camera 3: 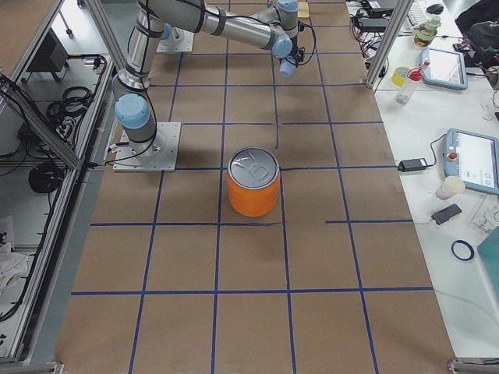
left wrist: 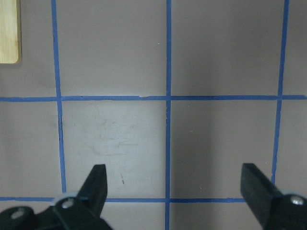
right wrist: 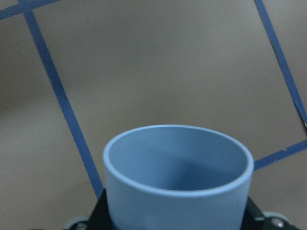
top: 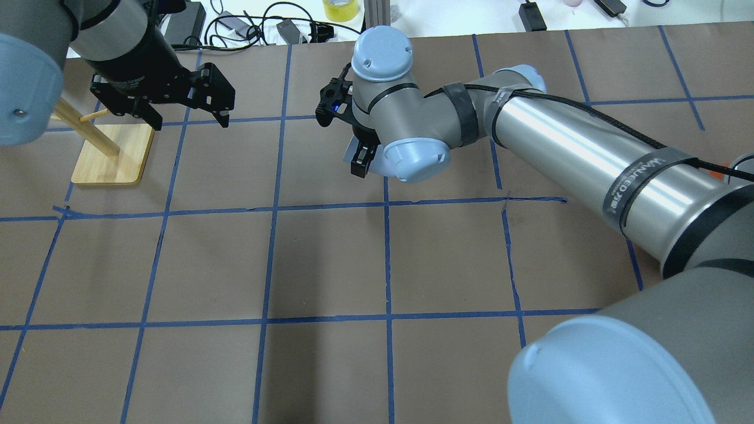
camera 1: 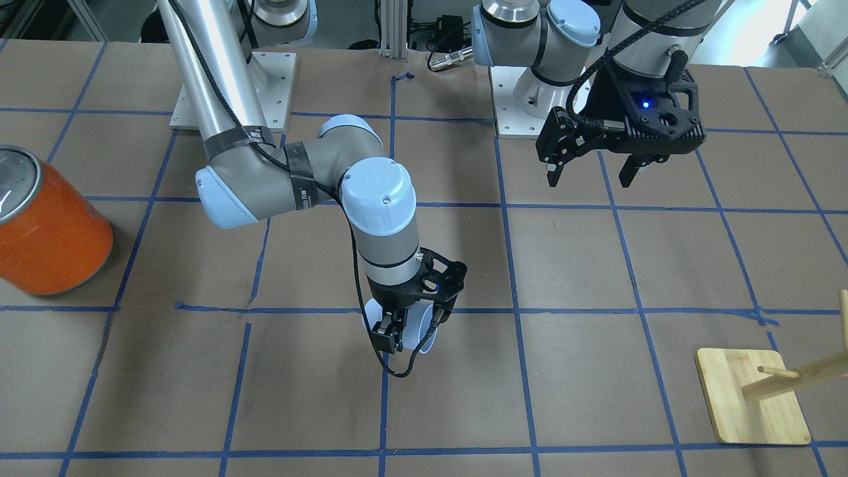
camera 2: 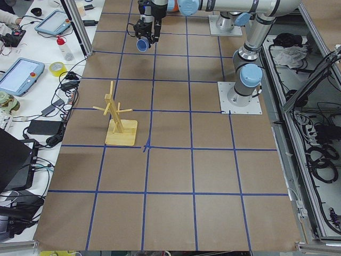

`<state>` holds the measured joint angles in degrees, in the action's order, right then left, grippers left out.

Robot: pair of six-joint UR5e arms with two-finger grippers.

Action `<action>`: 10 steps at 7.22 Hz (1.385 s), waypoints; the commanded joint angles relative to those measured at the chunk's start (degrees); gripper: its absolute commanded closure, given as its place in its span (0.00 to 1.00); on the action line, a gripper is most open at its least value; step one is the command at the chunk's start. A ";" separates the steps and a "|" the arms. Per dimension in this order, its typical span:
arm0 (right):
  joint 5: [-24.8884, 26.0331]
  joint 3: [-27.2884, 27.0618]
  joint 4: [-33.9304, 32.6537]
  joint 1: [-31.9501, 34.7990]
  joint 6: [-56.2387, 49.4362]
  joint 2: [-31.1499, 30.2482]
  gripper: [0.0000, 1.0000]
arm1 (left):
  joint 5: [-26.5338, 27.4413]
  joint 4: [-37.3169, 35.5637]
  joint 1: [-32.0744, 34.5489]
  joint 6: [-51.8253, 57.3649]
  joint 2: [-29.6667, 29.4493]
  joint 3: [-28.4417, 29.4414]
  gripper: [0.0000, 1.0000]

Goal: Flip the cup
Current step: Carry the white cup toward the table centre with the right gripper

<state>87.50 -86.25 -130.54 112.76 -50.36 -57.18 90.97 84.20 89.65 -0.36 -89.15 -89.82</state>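
Over the brown blue-taped counter (camera 1: 596, 371), the small pale blue tapered cup (camera 1: 419, 331) is gripped by the right fingers (camera 1: 386, 334), its long axis tilted, mouth aimed sideways. The left fingers (camera 1: 555, 172) are spread apart.

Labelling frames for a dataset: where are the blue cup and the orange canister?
Pale blue tapered cup (right wrist: 177, 211): right wrist-mounted view, outer wall under rim.
Large orange canister with silver lid (camera 3: 253, 201): exterior right view, orange side wall.

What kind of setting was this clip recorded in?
Most likely a robotics lab workcell: a brown paper-covered table gridded with blue tape, two silver-and-grey robot arms bolted to it, and tablet-like teach pendants on cluttered side benches.
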 commanded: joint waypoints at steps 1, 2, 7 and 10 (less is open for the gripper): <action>0.92 -0.75 -1.13 1.68 -13.65 1.36 0.43 | 0.00 0.00 0.00 0.00 0.03 0.00 0.00; 0.91 -0.76 -1.04 1.68 -20.23 1.80 0.42 | 0.00 0.00 0.00 0.00 0.03 0.00 0.00; 0.65 -1.02 2.03 2.03 -19.26 4.18 0.34 | 0.00 0.00 0.00 0.00 0.03 0.00 0.00; 1.00 0.03 6.24 2.03 -19.33 3.39 0.00 | 0.00 0.00 0.00 0.00 0.03 0.00 0.00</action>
<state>88.41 -86.87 -126.35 114.78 -69.68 -53.34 90.97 84.20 89.65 -0.35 -89.12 -89.82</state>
